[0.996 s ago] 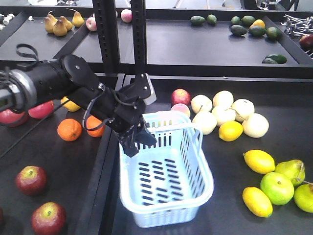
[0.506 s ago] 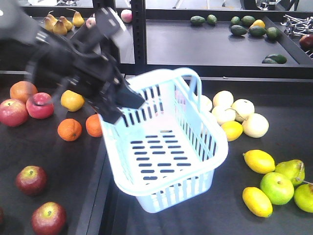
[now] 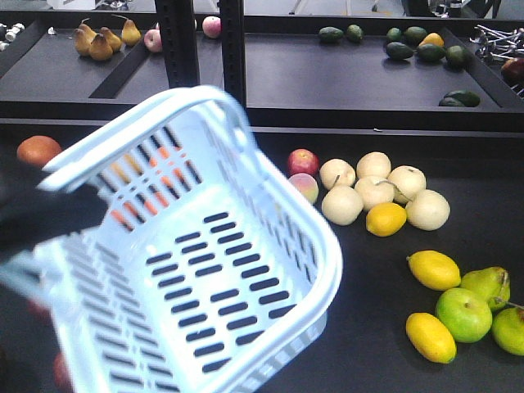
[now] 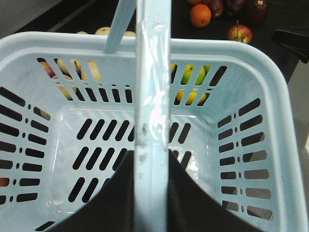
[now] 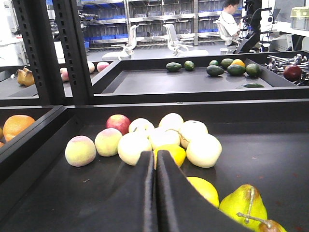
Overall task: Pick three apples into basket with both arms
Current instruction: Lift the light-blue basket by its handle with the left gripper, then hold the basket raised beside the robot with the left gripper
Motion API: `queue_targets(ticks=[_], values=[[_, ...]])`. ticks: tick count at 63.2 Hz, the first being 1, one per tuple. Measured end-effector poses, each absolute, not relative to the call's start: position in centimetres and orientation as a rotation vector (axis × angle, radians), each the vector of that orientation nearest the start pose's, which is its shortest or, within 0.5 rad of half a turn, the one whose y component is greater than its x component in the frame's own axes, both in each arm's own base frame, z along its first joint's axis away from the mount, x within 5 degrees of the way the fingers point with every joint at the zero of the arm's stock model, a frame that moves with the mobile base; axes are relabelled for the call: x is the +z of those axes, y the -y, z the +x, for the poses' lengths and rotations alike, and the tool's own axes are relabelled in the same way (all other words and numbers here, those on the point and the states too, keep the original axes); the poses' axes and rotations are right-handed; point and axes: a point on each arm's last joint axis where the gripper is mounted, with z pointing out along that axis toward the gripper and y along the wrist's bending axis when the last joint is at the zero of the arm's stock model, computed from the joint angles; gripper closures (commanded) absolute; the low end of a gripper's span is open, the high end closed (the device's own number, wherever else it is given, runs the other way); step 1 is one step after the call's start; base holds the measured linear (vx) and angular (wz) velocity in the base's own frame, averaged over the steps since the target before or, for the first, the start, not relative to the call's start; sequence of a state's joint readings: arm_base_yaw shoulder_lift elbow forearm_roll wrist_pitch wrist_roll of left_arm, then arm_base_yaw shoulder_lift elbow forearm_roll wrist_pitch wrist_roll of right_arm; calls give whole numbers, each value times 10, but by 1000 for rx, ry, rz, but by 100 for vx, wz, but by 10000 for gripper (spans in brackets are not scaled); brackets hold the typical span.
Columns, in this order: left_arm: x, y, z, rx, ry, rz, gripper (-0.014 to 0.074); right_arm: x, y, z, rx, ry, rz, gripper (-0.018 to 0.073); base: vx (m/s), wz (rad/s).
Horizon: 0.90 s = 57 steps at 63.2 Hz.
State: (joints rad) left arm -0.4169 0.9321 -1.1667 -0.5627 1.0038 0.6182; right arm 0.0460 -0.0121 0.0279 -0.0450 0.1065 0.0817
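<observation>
The pale blue basket (image 3: 329, 255) hangs tilted in the air, close to the front camera, and fills the left half of that view. My left gripper (image 4: 152, 162) is shut on its swing handle (image 4: 153, 72); in the front view the arm (image 3: 37, 219) is only a dark blur at the basket's left rim. The basket is empty. Three dark red apples (image 4: 240, 34) lie past the basket's far rim (image 4: 145, 46) in the left wrist view; they are outside the front view. My right gripper (image 5: 155, 166) is shut and empty, low over the tray, pointing at pale fruit.
Right of the basket lie a red apple (image 3: 302, 160), pale round pears (image 3: 372, 184), lemons (image 3: 434, 268) and green apples (image 3: 464, 313). Two black uprights (image 3: 176, 45) stand behind the basket. An orange (image 4: 200, 15) sits by the apples. Avocados (image 3: 417, 45) lie on the back tray.
The left arm has lifted the basket off the tray by its handle and swung it up, leftward and toward the camera, tilting it more. It now covers the fruit on the left.
</observation>
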Motion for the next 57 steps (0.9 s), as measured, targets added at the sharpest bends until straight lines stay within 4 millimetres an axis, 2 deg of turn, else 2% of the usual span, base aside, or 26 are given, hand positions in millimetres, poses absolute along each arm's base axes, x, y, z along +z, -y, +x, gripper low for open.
queue_targets(ticks=[16,25,29,40,50,57], values=[[360,67,64,-611,-1879,754,604,195,-2,57,61,-1606,-4,564,0,0],[325,55,39,-622,-1852,699,604,195,-2,57,61,-1606,-4,564,0,0],[312,52,33,-622,-1838,681,604,195,-2,57,61,-1606,-4,564,0,0],[292,45,25,-612,-1770,627,604,195,-2,57,61,-1606,-4,564,0,0],[287,44,28,-594,-1752,599,604,195,-2,57,61,-1606,-4,564,0,0],[288,41,31,-517,-1730,602,604,195,-2,57,61,-1606,-4,564,0,0]])
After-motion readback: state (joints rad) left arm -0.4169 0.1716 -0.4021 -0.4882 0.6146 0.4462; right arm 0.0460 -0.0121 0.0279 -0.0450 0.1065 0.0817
